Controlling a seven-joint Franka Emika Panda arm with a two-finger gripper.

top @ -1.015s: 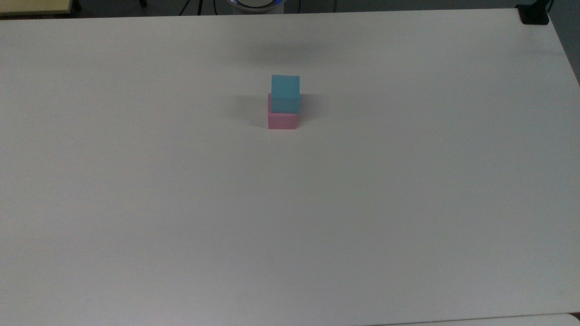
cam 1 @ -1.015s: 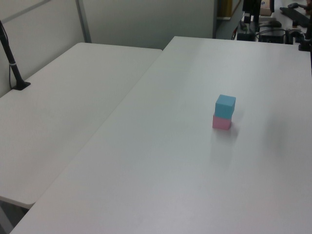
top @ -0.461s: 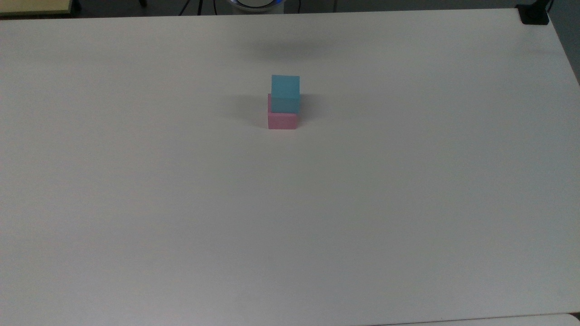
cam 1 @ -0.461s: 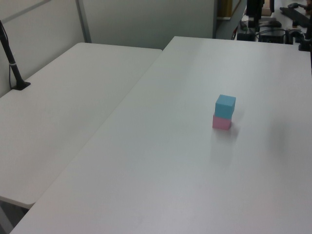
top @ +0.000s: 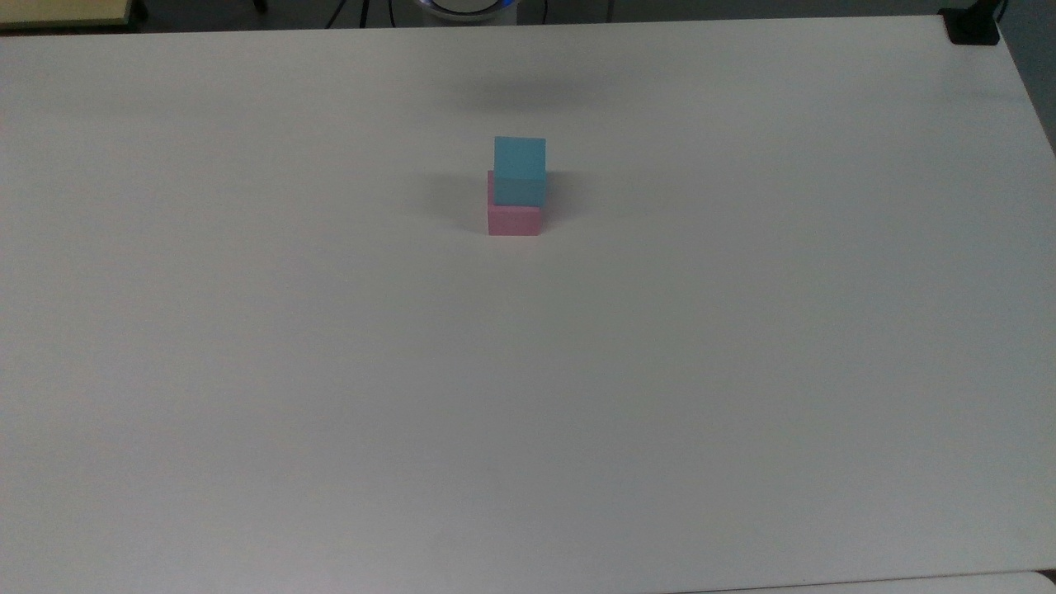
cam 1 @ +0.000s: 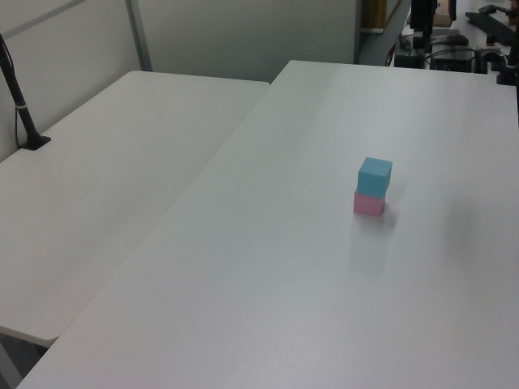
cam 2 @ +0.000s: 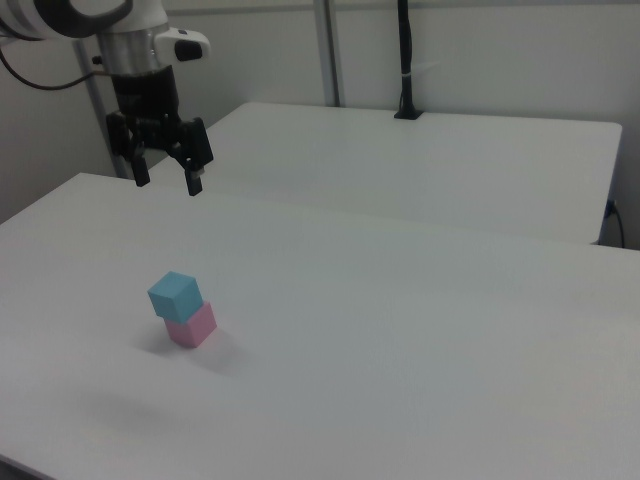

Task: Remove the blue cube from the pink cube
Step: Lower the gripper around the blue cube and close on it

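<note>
Two stacked: blue cube [cam 2: 175, 295] on pink cube [cam 2: 191, 325], well below spread claw [cam 2: 168, 184].

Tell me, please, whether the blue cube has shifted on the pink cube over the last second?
No. In the top view the blue cube sits at the same spot on the pink cube, with the same overhang.

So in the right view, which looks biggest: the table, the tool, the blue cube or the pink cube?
1. The table, by far.
2. The tool, open above the table.
3. The blue cube and the pink cube look about alike; blue sits on pink and hides its top, so I won't rank them.
</note>
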